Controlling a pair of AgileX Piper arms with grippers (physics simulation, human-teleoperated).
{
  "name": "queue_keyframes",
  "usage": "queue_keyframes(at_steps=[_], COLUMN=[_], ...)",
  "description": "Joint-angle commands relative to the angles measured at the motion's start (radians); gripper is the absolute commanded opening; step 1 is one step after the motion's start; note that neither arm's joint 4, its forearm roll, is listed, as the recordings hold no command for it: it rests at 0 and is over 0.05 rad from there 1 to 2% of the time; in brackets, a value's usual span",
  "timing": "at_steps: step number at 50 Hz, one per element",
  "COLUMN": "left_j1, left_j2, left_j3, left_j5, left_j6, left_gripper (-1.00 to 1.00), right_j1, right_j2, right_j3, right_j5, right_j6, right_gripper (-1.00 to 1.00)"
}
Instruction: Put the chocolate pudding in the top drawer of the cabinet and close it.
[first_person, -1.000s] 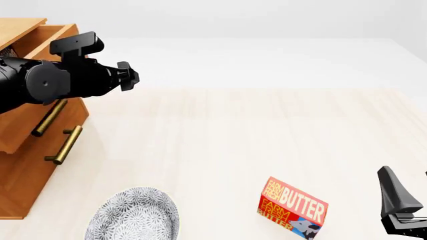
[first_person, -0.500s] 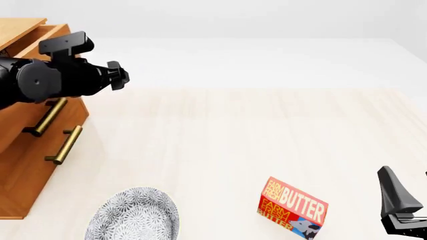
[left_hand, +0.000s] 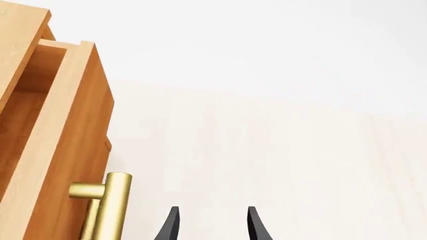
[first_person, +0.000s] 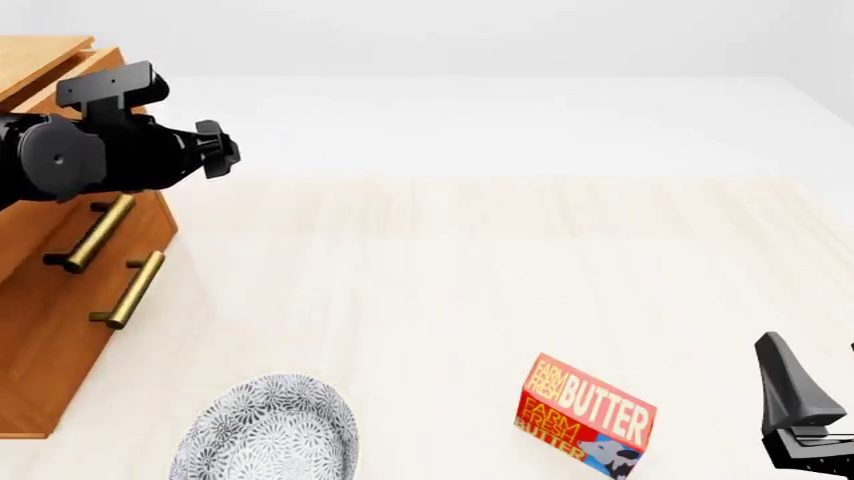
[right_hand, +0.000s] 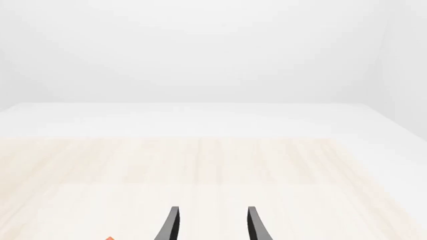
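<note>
The table (first_person: 507, 260) is the largest thing in view, a pale wood-grain surface that meets a plain white ground at its far side. At its left stands the cabinet (first_person: 47, 350), light-brown wood with square edges, cut off by the front view's left border. Its top drawer (left_hand: 63, 150) sits pulled out from the cabinet body; the left wrist view shows the thin front panel, the inner side wall and the open gap behind it, but not the drawer floor, so what lies inside cannot be made out. The chocolate pudding shows in none of the pictures — whether it is in the drawer cannot be told. Each drawer carries a round brass bar handle: the upper handle (first_person: 91, 235) is partly covered by the left arm, the lower handle (first_person: 130, 290) shows whole.

The left arm, matte black and bulky, reaches across the cabinet's upper front, with the left gripper (left_hand: 212, 225) out past the drawer's corner over the table. Its two curved black fingers stand a moderate gap apart with nothing between them, just beside the upper handle's end.

A round plate (first_person: 267, 430) with a grey-and-white speckled pattern lies near the front edge, cropped at the bottom. To its right lies a red-orange butter box (first_person: 585, 415), lettered in white and yellow.

The right gripper (right_hand: 212, 225) sits low at the near right corner — fingers likewise parted and empty, mostly out of frame in the front view.
</note>
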Motion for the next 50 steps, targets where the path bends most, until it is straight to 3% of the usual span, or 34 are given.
queue_keyframes(at_steps=[1, 19, 50], left_j1=[0.031, 0.094, 0.174], left_j2=[0.009, 0.026, 0.018], left_j3=[-0.011, 0.011, -0.013], left_j5=[0.009, -0.034, -0.015], left_j6=[0.011, 0.030, 0.074], left_gripper=[1.00, 1.00, 1.00], right_j1=[0.000, 0.000, 0.000], right_j2=[0.000, 0.000, 0.000], right_j3=[0.000, 0.000, 0.000], right_j5=[0.000, 0.000, 0.000], right_j6=[0.000, 0.000, 0.000], right_gripper=[1.00, 1.00, 1.00])
